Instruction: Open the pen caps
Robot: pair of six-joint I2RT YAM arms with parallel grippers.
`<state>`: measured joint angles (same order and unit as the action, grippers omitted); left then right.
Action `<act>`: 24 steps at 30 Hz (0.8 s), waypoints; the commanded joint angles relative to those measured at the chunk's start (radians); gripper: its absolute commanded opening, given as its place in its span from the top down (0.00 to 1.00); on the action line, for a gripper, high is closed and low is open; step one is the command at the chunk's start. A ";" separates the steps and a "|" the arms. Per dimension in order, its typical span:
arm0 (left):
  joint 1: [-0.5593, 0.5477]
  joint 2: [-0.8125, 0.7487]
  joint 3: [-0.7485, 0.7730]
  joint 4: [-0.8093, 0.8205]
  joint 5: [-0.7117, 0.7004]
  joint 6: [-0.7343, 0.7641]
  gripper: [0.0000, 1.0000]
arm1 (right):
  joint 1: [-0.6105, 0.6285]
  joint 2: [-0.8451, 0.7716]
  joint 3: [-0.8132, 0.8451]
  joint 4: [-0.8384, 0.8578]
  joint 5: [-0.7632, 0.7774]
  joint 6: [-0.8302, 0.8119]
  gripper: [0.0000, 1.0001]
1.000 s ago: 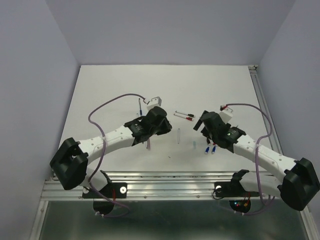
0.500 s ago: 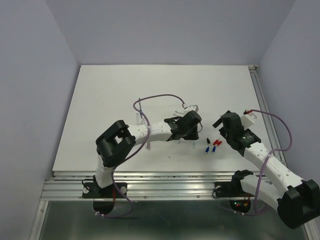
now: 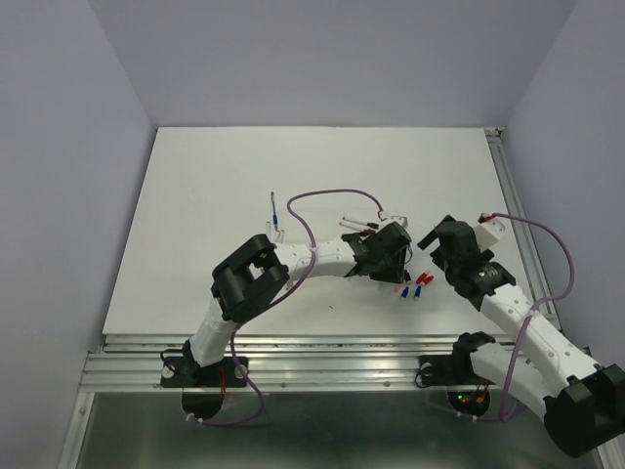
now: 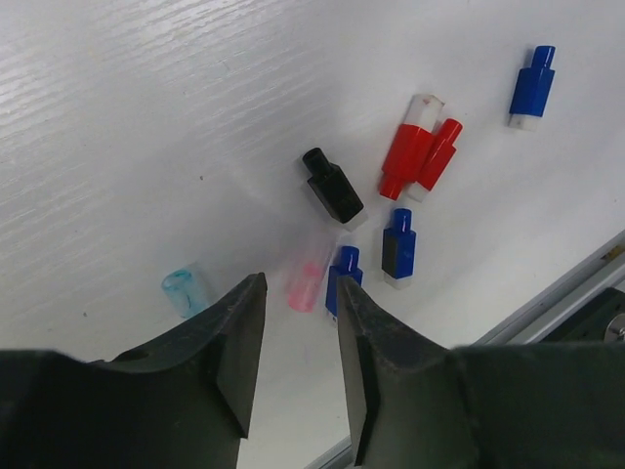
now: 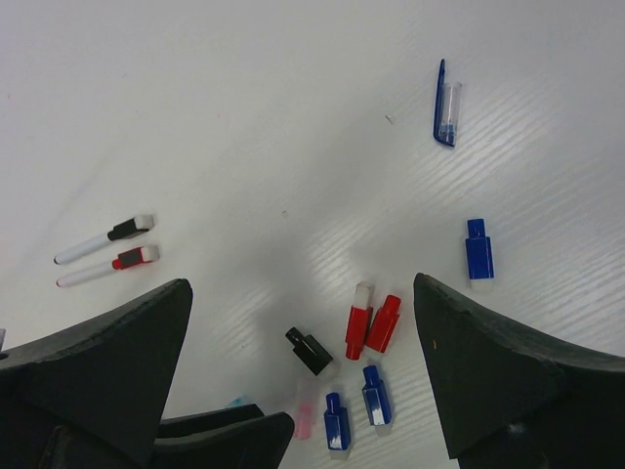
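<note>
No legible text — no labels.

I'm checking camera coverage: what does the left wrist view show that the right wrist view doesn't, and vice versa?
Only left wrist: the metal edge rail. Only right wrist: a black-capped pen, a red-capped pen and a blue clip cap. Both: the black cap, two red caps, three blue caps and a pink cap.

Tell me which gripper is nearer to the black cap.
Left. The left gripper hangs just beside the black cap, jaws parted; the right gripper hovers higher above it, wide open.
</note>
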<state>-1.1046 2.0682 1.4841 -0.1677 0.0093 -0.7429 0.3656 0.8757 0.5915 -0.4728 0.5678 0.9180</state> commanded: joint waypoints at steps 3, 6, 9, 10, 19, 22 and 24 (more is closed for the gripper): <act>-0.008 -0.048 0.058 -0.018 0.005 0.042 0.42 | -0.007 -0.021 -0.025 0.020 -0.005 -0.047 0.00; -0.008 -0.088 0.054 -0.033 -0.044 0.051 0.26 | -0.007 -0.030 -0.030 0.039 -0.019 -0.059 0.00; -0.003 -0.131 0.050 -0.062 -0.084 0.054 0.15 | -0.007 -0.034 -0.035 0.051 -0.031 -0.073 0.00; 0.005 -0.154 0.044 -0.069 -0.109 0.053 0.15 | -0.007 -0.035 -0.036 0.059 -0.039 -0.083 0.00; 0.143 -0.284 -0.096 -0.082 -0.181 -0.029 0.09 | -0.007 -0.037 -0.081 0.221 -0.290 -0.270 0.00; 0.222 -0.284 -0.110 -0.087 -0.186 -0.075 0.05 | -0.007 -0.030 -0.085 0.247 -0.335 -0.281 0.00; 0.273 -0.255 -0.081 -0.111 -0.192 -0.101 0.05 | -0.007 -0.035 -0.087 0.249 -0.336 -0.283 0.00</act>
<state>-0.9104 1.8069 1.3998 -0.2394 -0.1402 -0.7792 0.3656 0.8547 0.5224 -0.3222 0.3031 0.6926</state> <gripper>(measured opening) 0.950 0.999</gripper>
